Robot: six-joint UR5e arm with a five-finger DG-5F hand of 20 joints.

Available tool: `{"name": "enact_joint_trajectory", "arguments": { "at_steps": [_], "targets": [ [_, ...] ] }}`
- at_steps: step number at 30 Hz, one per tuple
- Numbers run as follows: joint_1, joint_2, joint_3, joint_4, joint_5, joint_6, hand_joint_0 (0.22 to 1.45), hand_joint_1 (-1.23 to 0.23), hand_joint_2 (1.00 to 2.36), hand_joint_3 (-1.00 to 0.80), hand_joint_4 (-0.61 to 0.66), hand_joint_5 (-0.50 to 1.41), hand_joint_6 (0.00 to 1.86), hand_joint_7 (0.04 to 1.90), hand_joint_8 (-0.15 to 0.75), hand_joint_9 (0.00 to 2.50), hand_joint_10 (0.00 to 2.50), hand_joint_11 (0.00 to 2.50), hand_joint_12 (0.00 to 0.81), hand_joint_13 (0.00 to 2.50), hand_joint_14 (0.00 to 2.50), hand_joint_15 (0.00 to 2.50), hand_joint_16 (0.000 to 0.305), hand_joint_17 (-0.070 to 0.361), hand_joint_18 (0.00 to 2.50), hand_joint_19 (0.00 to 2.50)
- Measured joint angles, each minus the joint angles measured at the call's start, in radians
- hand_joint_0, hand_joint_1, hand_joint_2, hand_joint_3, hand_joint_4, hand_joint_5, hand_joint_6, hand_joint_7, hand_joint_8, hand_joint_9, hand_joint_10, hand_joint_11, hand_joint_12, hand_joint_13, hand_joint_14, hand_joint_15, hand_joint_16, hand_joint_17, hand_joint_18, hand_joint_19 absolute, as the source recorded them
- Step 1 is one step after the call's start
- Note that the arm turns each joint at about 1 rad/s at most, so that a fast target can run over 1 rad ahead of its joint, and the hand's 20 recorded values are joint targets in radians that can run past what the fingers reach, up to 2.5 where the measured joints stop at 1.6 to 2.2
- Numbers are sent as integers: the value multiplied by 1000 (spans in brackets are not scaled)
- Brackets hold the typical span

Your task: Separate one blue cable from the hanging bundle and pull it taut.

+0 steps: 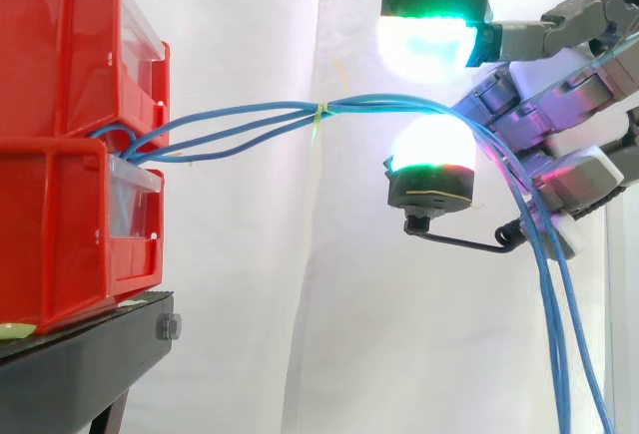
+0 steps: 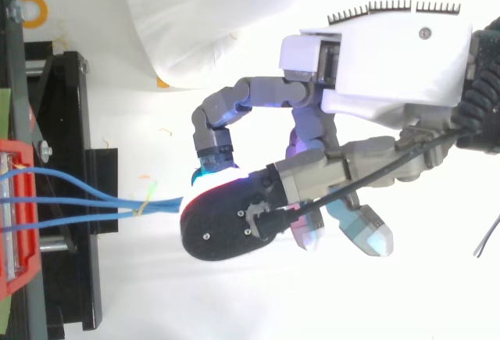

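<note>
Three blue cables (image 1: 250, 117) run out from between the two stacked red bins (image 1: 60, 45), joined by a pale tie (image 1: 319, 112). Past the tie they stay level, enter the hand (image 1: 559, 90), then drop steeply and hang down at the right (image 1: 554, 334). In the side view they pass through the gap between an upper glowing fingertip (image 1: 429, 40) and a lower one (image 1: 431, 155). From above, the cables (image 2: 78, 199) vanish between a curled finger and the thumb of the hand (image 2: 391, 51), which is curled round the bundle. All three cables stay together at the hand.
The bins rest on a black stand (image 1: 90, 339) at the left, with a white curtain behind. In the top view the stand (image 2: 74, 121) and a red bin edge (image 2: 19, 199) lie along the left side.
</note>
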Motion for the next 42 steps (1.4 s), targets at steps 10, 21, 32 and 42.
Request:
{"name": "enact_joint_trajectory", "arguments": {
  "at_steps": [10, 21, 32, 42],
  "targets": [
    [0, 0, -1, 0, 0, 0, 713, -660, 1011, -376, 201, 140, 500, 1357, 187, 2089, 24, 538, 291, 1479, 22, 592, 69, 155, 1122, 564],
    [0, 0, -2, 1, 8, 0, 683, -846, 1014, -305, 196, 139, 500, 1365, 212, 2064, 24, 543, 292, 1455, 22, 590, 71, 159, 1100, 533],
    [0, 0, -3, 3, 9, 1, 428, -591, 1000, -500, 236, 145, 501, 1345, 215, 2129, 19, 462, 318, 1523, 17, 537, 86, 192, 1222, 467],
    [0, 0, -3, 6, 9, 1, 671, -522, 1000, -500, 172, 143, 501, 1326, 172, 2117, 23, 510, 284, 1470, 20, 585, 69, 156, 1084, 554]
  ]
}}
